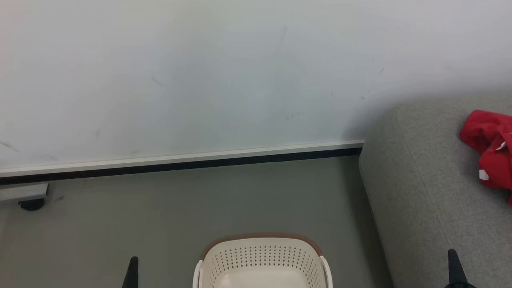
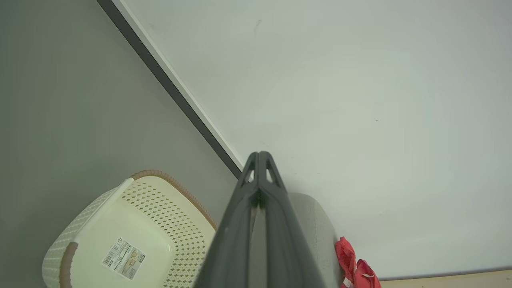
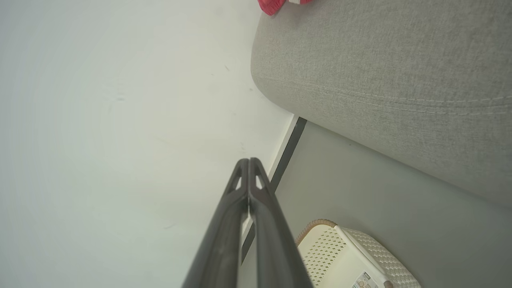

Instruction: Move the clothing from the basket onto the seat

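The cream perforated basket [image 1: 262,260] with a brown rim stands on the floor at the bottom centre; what shows of its inside holds only a label [image 2: 124,258]. Red clothing [image 1: 490,148] lies bunched on the grey seat [image 1: 420,180] at the right edge. In the left wrist view the clothing [image 2: 354,266] sits on the seat [image 2: 316,224], and in the right wrist view a red scrap [image 3: 274,5] tops the seat [image 3: 392,80] beyond the basket [image 3: 344,256]. My left gripper [image 1: 132,268] is shut left of the basket, holding nothing. My right gripper [image 1: 454,264] is shut over the seat's front.
A pale wall [image 1: 240,80] with a white and black baseboard [image 1: 180,162] runs behind. Grey floor [image 1: 140,208] lies between wall, basket and seat. A white base on a black castor [image 1: 31,204] stands at the far left by the wall.
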### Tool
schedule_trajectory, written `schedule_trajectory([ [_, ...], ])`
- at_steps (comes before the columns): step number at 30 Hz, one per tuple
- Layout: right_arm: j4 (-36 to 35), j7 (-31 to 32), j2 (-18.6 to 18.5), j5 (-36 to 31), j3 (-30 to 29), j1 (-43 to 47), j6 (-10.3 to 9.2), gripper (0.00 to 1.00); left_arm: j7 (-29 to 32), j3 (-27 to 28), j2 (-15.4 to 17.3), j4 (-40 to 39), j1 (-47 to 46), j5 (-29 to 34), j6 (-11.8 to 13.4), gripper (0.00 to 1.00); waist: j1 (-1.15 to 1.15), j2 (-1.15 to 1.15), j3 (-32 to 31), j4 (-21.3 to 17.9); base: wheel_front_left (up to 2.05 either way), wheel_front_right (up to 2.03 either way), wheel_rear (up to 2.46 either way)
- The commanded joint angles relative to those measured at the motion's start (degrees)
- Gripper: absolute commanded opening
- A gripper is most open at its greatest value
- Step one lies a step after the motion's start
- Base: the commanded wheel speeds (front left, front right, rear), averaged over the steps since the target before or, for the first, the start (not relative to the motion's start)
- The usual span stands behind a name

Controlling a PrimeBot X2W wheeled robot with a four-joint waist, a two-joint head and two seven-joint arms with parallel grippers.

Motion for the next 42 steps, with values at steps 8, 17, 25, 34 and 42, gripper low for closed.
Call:
schedule_trajectory([
  [8,-1.4,1.5,-0.1,6.6,-1.1,0.3,0.01,0.00,1.3,0.3,0.1,0.3,-1.7,-5.9,-0.5,0.00,0.00,0.00,0.2,-0.4,0.00,0.00,0.00],
  [17,-2.1,2.7,-0.1,11.5,-1.9,0.4,0.01,0.00,2.3,0.4,0.1,0.7,-2.5,-10.0,-0.8,0.00,0.00,0.00,0.4,-0.7,0.00,0.00,0.00],
  [25,-2.7,3.7,-0.1,16.0,-2.6,0.6,0.01,0.00,3.2,0.4,0.1,1.1,-2.9,-13.8,-0.9,0.00,0.00,0.00,0.5,-1.0,0.00,0.00,0.00],
  [34,-3.3,4.8,-0.1,20.7,-3.4,0.7,0.01,0.00,4.3,0.5,0.1,1.5,-3.6,-17.9,-1.1,0.00,-0.01,0.00,0.7,-1.4,0.00,0.00,0.00],
  [42,-3.9,5.8,-0.1,24.7,-4.0,0.8,0.01,0.00,5.1,0.5,0.1,1.9,-3.9,-21.4,-1.3,0.00,-0.01,0.00,0.9,-1.7,0.00,0.00,0.00],
])
